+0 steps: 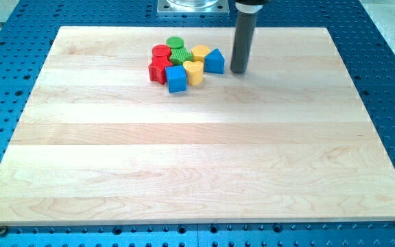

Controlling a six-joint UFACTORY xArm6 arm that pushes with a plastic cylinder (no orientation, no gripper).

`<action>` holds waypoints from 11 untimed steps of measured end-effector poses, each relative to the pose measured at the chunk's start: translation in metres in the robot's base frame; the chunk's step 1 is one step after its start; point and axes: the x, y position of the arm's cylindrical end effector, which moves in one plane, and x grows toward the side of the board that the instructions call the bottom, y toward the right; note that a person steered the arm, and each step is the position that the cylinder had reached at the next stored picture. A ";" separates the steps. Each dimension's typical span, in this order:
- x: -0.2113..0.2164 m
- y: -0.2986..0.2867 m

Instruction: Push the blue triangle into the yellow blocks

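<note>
The blue triangle (214,61) sits on the wooden board near the view's top, touching the yellow blocks on its left: one yellow block (200,53) behind and a yellow heart-like block (193,71) in front. My tip (238,71) stands just to the view's right of the blue triangle, a small gap apart. The dark rod rises straight up from it.
The cluster also holds a blue cube (176,78), a red cylinder (160,52), a red star-like block (158,69), a green cylinder (175,43) and a green block (180,55). The wooden board (197,165) lies on a blue perforated table (389,82).
</note>
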 end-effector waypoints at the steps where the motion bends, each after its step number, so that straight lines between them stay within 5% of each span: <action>1: 0.000 -0.016; 3: 0.008 0.001; 5: 0.076 0.027; 9: 0.091 -0.060; 11: 0.088 -0.001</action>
